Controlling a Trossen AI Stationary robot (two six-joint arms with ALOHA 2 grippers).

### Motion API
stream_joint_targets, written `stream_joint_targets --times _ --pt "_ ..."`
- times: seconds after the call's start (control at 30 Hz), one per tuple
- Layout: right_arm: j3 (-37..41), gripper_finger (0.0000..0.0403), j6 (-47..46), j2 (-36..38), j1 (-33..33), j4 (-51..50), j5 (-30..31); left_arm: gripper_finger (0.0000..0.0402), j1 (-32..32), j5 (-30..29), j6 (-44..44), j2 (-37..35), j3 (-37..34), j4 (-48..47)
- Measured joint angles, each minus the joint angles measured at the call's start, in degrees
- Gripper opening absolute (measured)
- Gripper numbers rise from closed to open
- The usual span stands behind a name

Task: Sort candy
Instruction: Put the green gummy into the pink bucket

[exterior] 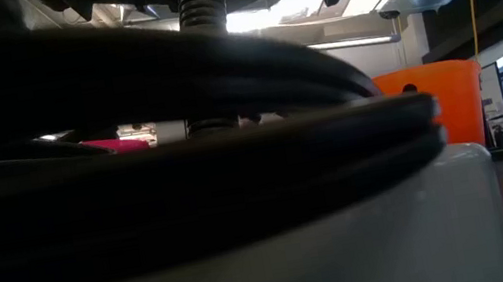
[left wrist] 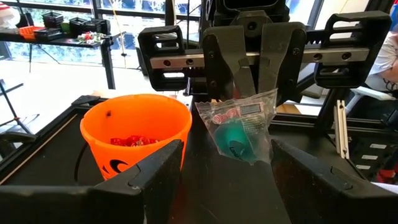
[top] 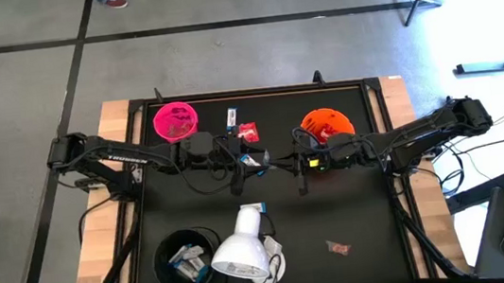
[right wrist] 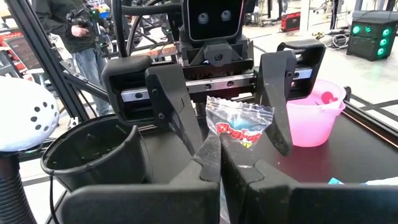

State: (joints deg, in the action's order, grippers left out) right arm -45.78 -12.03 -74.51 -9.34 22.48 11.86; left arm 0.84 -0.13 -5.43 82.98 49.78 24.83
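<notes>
Both arms are matte black with looped cables. Each end effector (left wrist: 249, 81) has angular black fingers on a silver, screwed rail.

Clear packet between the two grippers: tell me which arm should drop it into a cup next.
Right, probably. The right gripper is shut on the clear packet, and the orange cup stands close beside that arm. The left gripper is open, its fingers either side of the packet.

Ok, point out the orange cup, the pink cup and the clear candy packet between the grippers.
orange cup (left wrist: 137, 134): left wrist view, front wall.
pink cup (right wrist: 311, 127): right wrist view, side wall.
clear candy packet (left wrist: 239, 127): left wrist view, middle of the packet, by the teal sweet.
</notes>
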Motion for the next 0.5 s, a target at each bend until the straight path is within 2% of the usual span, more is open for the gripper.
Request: stream_joint_targets --times 0.5 --pt "0.0 0.0001 -0.11 0.01 -0.02 0.0 0.02 0.0234 -1.91 0.03 0.54 0.0 0.0 -0.21"
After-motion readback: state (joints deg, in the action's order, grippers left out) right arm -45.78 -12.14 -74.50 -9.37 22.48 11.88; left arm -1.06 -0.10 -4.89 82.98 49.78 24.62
